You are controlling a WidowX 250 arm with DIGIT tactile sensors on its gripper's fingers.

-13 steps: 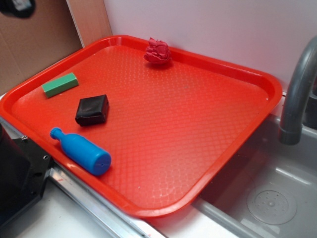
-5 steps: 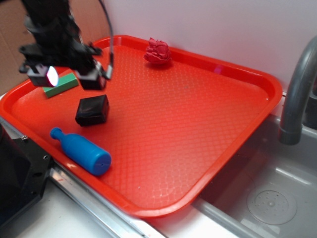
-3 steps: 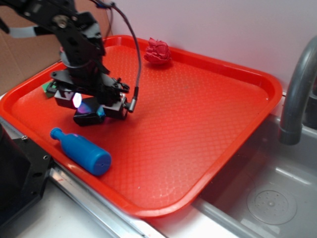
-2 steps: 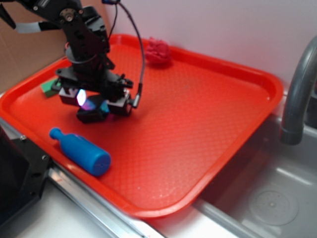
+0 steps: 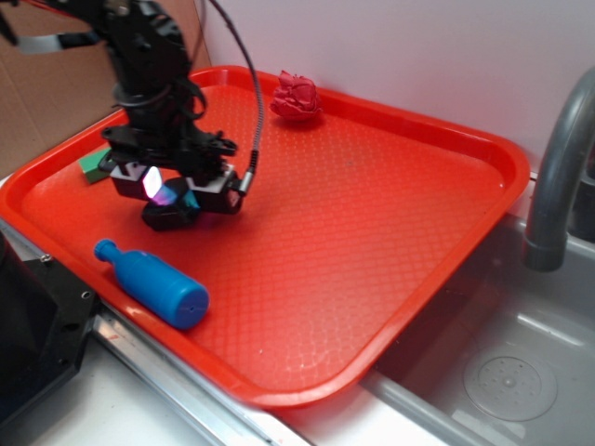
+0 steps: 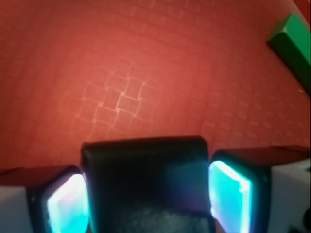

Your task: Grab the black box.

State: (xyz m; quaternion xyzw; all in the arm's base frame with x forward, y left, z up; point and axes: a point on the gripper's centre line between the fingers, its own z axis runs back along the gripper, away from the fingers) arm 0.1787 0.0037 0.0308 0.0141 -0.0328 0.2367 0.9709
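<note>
A: Red waffle-textured plastic, the tray (image 5: 390,242), sits beside a steel sink (image 5: 502,372) and grey faucet (image 5: 558,167).

B: And the black box (image 6: 146,179)?

A: On the tray's left part, right of the green block (image 5: 91,165), behind the blue bottle (image 5: 153,284). The tool (image 5: 172,190), absent earlier, now clamps it between glowing pads (image 6: 229,194).

You see a glossy black box (image 6: 146,182) between cyan-glowing pads (image 6: 228,194), on a red waffle-patterned tray (image 5: 372,214), with a blue bottle (image 5: 153,283), green block (image 6: 291,41) and crimson cloth (image 5: 296,96).
</note>
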